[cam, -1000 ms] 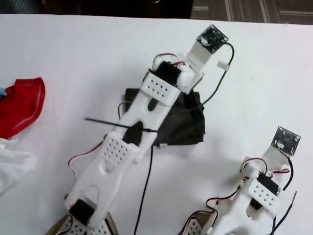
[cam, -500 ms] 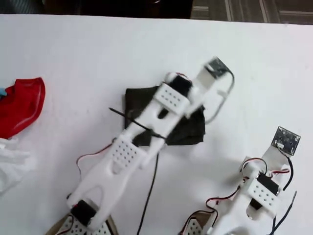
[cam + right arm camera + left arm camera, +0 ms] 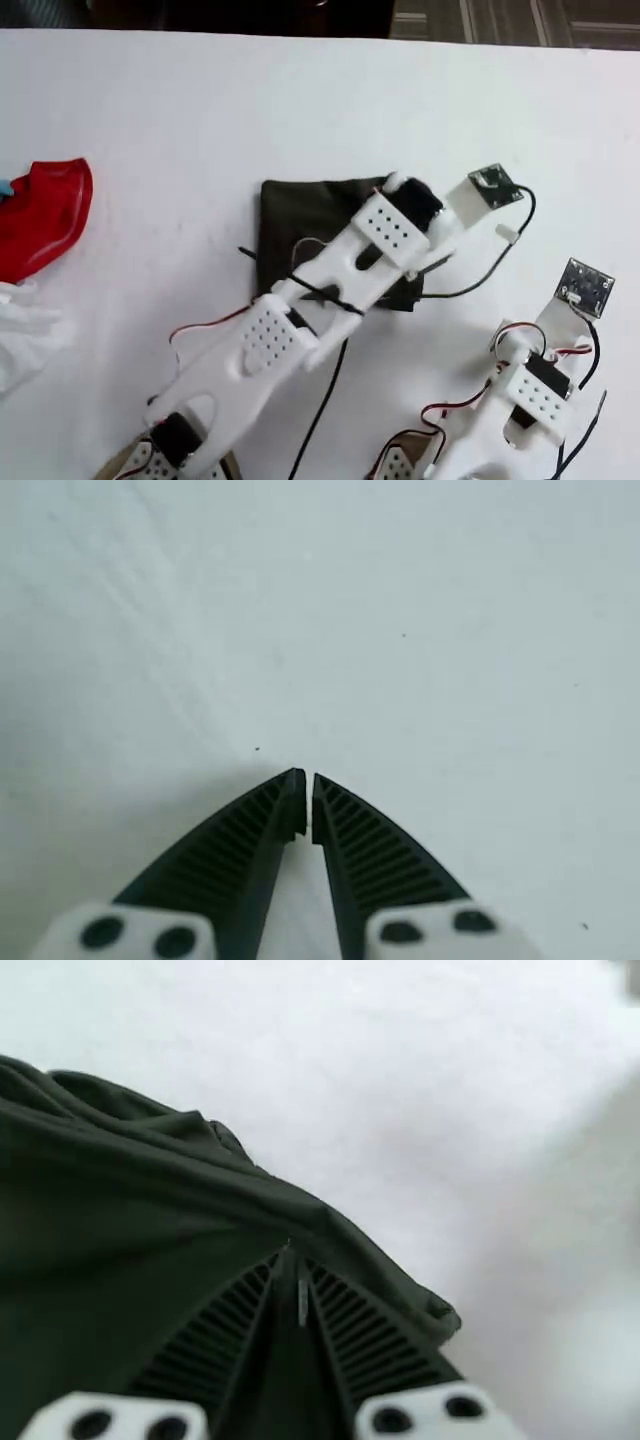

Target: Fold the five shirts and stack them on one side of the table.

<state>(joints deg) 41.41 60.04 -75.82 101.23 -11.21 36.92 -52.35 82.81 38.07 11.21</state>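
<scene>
One dark, loosely folded fabric shirt [image 3: 310, 215] is lying at centre frame, its right edge sitting pinched in the closed left gripper [image 3: 292, 1260]. One crumpled red shirt [image 3: 45, 215] and one white shirt [image 3: 25, 340] are lying at the left edge of the white table [image 3: 200, 120]. The right gripper [image 3: 308, 800] is hovering lower right, closed and holding nothing.

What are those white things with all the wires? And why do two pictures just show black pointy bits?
They are two robot arms at a white table. One picture looks down from above. The other two come from cameras on each arm's wrist, so the black pointy bits are that arm's own jaws. The left arm stretches over a dark shirt, its jaws pinched shut on the cloth. The right arm rests nearby, jaws shut, holding nothing. A red shirt and a white shirt lie at the table's edge.
</scene>
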